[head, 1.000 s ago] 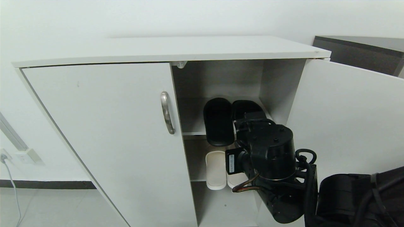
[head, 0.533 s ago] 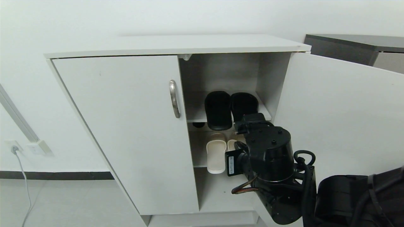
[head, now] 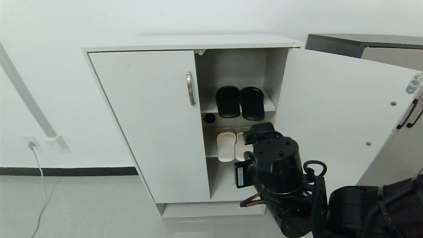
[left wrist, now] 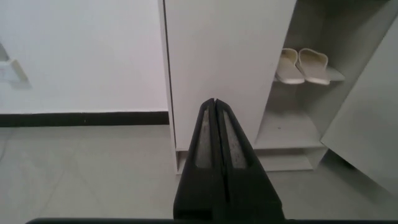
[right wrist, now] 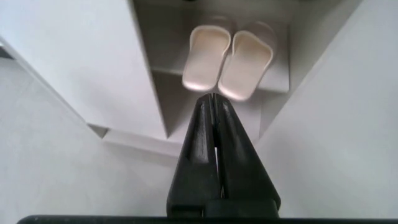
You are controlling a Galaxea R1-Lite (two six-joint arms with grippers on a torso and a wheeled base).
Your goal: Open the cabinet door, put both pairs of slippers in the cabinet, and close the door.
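Right pincer (right wrist: 214, 98), fingers together, has drawn back from the white slippers (right wrist: 249, 59)

White wall socket (head: 30, 142) at nine o'clock, a pale cable (head: 41, 185) trailing down from it to the floor (head: 82, 211); black skirting strip (head: 66, 171) at eight o'clock; dark-topped unit (head: 363, 41) at two o'clock
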